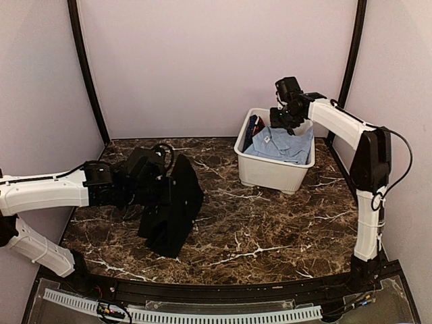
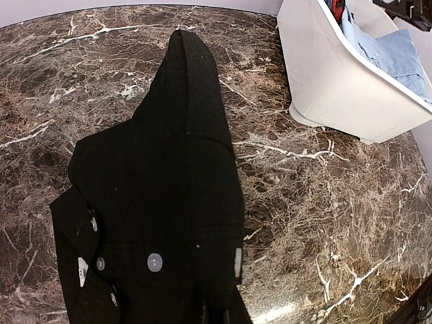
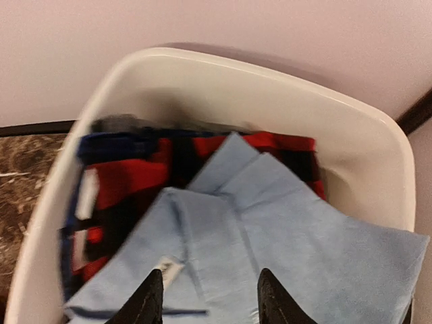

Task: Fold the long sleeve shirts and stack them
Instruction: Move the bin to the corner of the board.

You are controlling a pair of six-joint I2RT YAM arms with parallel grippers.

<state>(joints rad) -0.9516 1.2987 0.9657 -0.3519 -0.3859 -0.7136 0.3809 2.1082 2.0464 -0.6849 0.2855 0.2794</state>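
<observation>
On the left side, black cloth covers the spot where the fingers of my left gripper [image 1: 154, 191] should show, so I cannot tell whether they are clamped or apart. The black shirt [image 2: 162, 189] rises right up to that wrist camera and runs away from it across the brown marble table [image 1: 270, 229], narrowing to a folded tip near the table's back edge. Small white buttons [image 2: 154, 262] show on its near part. From above, the shirt is a dark heap just beside the left arm's end. Over on the right, my right gripper [image 3: 209, 300] hangs with its fingers spread above a white bin [image 1: 270, 177] at the table's far right. A light blue shirt [image 3: 290, 229] lies directly below the fingers, on top of a red and black plaid cloth [image 3: 121, 182].
</observation>
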